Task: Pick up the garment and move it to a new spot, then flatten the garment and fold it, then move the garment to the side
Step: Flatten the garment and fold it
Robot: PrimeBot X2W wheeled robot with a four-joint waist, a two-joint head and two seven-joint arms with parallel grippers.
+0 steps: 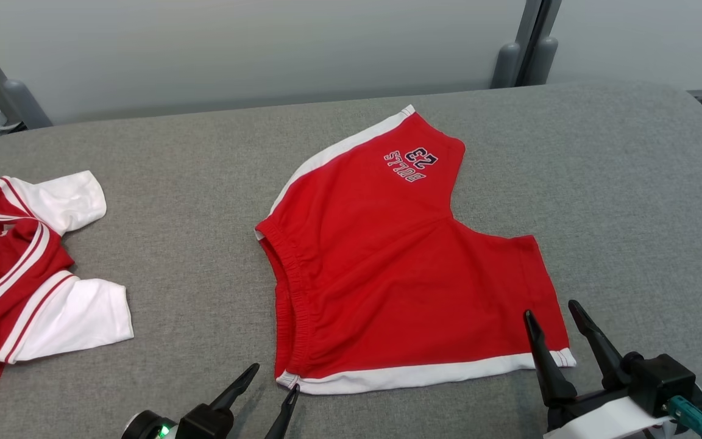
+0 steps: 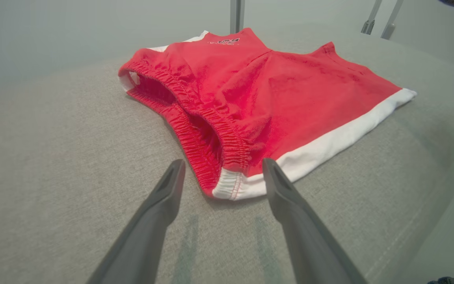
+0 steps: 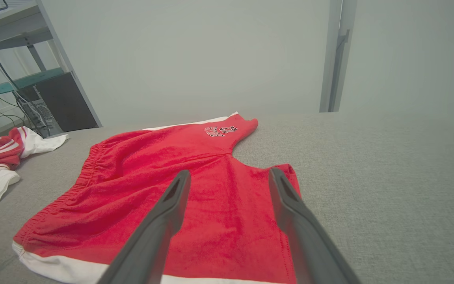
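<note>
I count two garments on the grey bench (image 1: 631, 183): the red shorts (image 1: 387, 274) lie flat mid-bench, and a red-and-white shirt (image 1: 16, 274) lies at the left edge. Bare bench stretches right of the shorts. My left hand (image 1: 275, 377) is moving, fingers apart, just short of the waistband corner. My right hand (image 1: 551, 308), fingers apart, is over the near leg.

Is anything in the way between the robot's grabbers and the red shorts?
No, nothing visible is in the way. The open left gripper points at the waistband corner of the red shorts, and the open right gripper hangs over their near leg. The red and white shirt lies off to the left.
</note>
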